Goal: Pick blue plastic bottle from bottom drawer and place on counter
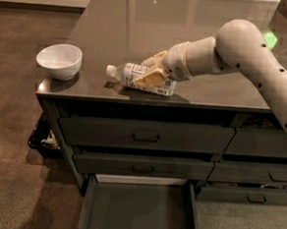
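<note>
The blue plastic bottle (128,72) lies on its side near the counter's (140,22) front edge, white cap pointing left and its left end tilted slightly up. My gripper (148,70) reaches in from the right and is opening around the bottle's labelled middle, one tan finger (150,77) across its front. Whether the bottle rests on the counter or hovers just above it, I cannot tell. Below, the bottom drawer (137,209) stands pulled open, its dark flat interior bare.
A white bowl (59,60) sits at the counter's front left corner. Two shut handled drawers (146,135) are stacked above the open one. More drawers lie to the right. A dark bin (42,137) stands on the floor left of the cabinet.
</note>
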`<act>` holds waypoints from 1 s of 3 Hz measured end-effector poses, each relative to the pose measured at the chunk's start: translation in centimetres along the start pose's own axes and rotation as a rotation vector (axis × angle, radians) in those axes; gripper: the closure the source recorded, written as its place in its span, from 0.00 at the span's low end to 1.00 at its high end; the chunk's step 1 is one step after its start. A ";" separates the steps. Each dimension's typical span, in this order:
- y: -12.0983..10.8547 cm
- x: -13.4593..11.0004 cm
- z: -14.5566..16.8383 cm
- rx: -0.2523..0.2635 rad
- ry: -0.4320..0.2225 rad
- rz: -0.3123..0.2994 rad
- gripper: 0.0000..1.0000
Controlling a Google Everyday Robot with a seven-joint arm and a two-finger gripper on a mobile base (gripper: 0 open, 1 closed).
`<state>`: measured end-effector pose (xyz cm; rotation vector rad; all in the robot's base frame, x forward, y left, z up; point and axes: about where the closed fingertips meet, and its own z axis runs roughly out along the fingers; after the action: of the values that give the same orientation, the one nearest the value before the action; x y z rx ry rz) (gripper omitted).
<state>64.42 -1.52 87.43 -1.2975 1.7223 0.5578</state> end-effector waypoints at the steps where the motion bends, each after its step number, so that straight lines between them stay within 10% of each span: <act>1: 0.0 0.0 0.0 0.000 0.000 0.000 0.35; 3: 0.0 0.0 0.0 0.000 0.000 0.000 0.00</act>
<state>64.42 -1.51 87.43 -1.2977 1.7222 0.5580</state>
